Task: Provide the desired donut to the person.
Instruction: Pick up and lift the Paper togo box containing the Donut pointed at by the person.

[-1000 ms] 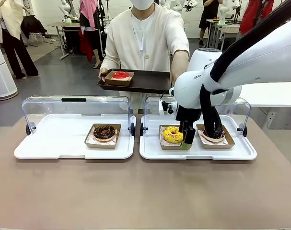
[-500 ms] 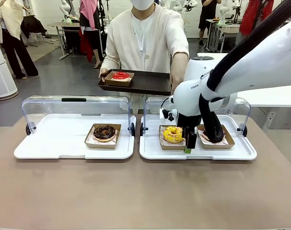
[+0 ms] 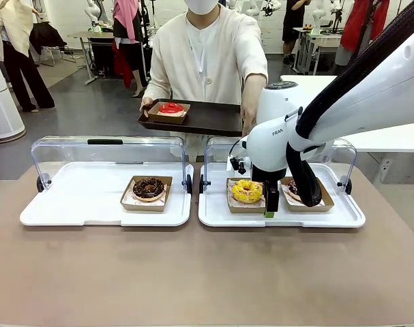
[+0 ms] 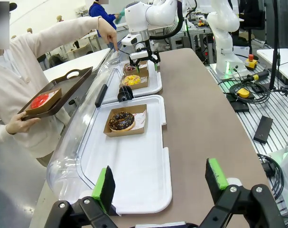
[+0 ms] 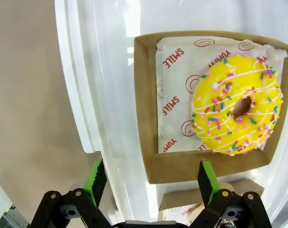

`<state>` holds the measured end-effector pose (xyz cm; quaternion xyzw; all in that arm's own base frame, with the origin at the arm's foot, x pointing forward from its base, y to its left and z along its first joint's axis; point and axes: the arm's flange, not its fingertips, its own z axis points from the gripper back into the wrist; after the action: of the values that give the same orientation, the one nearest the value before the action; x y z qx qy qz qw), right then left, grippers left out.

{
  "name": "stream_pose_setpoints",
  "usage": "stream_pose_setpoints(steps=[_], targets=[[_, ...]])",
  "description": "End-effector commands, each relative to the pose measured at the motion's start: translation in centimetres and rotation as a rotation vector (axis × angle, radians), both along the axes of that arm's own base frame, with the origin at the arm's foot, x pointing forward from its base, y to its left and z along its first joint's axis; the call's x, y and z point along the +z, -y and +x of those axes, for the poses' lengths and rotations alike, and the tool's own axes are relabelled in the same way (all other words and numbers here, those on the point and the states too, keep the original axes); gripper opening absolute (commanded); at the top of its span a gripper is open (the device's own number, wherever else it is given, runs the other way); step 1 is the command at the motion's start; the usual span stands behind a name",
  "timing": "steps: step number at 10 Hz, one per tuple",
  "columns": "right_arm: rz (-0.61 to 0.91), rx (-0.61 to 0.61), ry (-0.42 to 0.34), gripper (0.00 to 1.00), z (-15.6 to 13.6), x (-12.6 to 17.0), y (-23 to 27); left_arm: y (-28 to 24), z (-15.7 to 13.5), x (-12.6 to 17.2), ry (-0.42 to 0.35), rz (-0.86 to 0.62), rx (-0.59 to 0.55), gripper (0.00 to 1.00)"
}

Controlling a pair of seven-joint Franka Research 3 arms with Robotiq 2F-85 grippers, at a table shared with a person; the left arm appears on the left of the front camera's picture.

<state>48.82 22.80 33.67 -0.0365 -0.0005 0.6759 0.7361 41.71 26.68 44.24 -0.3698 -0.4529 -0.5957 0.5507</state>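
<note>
A yellow sprinkled donut [image 3: 246,191] [image 5: 236,104] lies in a brown card tray [image 5: 148,118] on the right white tray [image 3: 213,216]. My right gripper [image 3: 270,203] [image 5: 151,183] hangs open just above that card tray's edge, beside the donut, with nothing between its fingers. The person [image 3: 207,54] holds a dark tray [image 3: 207,117] that carries a red donut [image 3: 171,107]. Their other hand [image 4: 111,42] points down toward the right tray. My left gripper [image 4: 160,183] stands open and raised beyond the left end of the left white tray [image 4: 134,180], well short of the chocolate donut [image 4: 121,120] [image 3: 149,188].
Another donut [image 3: 293,189] in a card tray lies right of the yellow one, partly hidden by my arm's cable. Both white trays have clear lids [image 3: 108,153] tipped open at the back. Bare brown tabletop [image 3: 193,272] spreads in front of the trays.
My right arm has come lower and slightly rightward, bringing its open gripper closer to the yellow donut's card tray. The person and the donuts have not moved.
</note>
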Motion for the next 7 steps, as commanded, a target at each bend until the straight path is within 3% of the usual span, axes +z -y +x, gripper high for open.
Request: stream_pose_setpoints(steps=[1, 7], targets=[[-0.001, -0.019, 0.006, 1.0, 0.55, -0.27, -0.17, 0.01, -0.08, 0.23, -0.012, 0.0, 0.006, 1.0], [0.043, -0.008, -0.043, 1.0, 1.08, -0.75, 0.01, 0.01, -0.08, 0.23, -0.012, 0.0, 0.006, 1.0]])
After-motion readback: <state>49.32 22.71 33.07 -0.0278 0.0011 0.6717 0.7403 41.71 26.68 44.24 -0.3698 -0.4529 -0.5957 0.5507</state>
